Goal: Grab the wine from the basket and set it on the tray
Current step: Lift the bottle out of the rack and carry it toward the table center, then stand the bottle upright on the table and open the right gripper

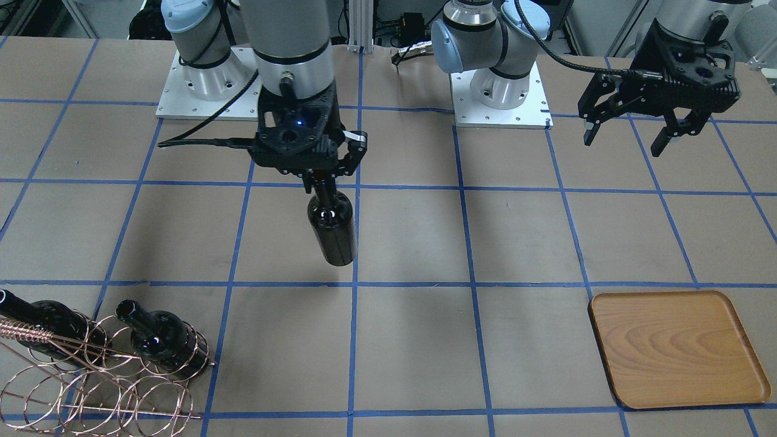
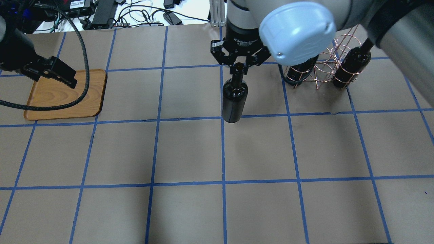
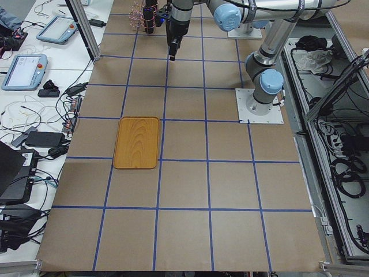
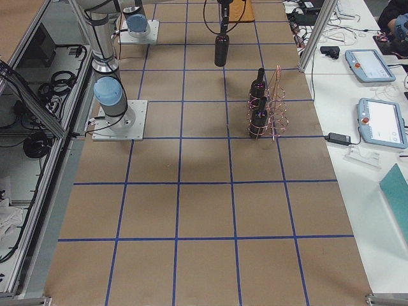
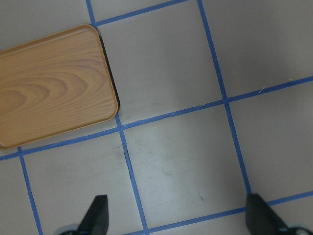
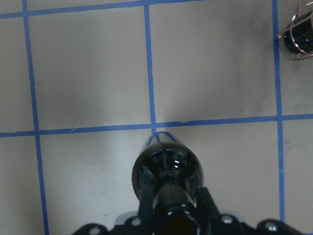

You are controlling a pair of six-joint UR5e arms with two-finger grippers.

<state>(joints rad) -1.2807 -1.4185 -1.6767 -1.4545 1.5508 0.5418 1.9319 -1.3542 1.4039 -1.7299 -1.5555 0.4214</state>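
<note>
**Wine in transit: bottle is out of the basket, tray not reached**

- Nearest: the brown paper-covered table with a blue tape grid (image 2: 190,152).
- Mid-table: the right gripper (image 2: 239,67) is clamped on the neck of a glossy near-black glass wine bottle (image 2: 234,100). The bottle hangs upright and looks lifted clear of the table.
- Far left: the flat light-brown wooden tray (image 2: 57,98), with nothing on it, well apart from the bottle. The left gripper (image 1: 625,142) hovers near it, fingers spread wide and empty.
- Far right: the copper-coloured wire ring basket (image 1: 103,370), with two more dark bottles (image 1: 161,340) in it.

How to do this step well (my read):
- A neck grip on smooth glass is marginal. Move left slowly and avoid jerks, or the body will swing or slip.
- Hold the height until the bottle is over the tray so the base doesn't clip the low rim.
- The tray may sit beyond the right arm's comfortable reach. If it's a handover, the left gripper should grip the body below the shoulder before the right one releases.
- Set the base flat in mid-tray. Open only once the weight is down.
</note>
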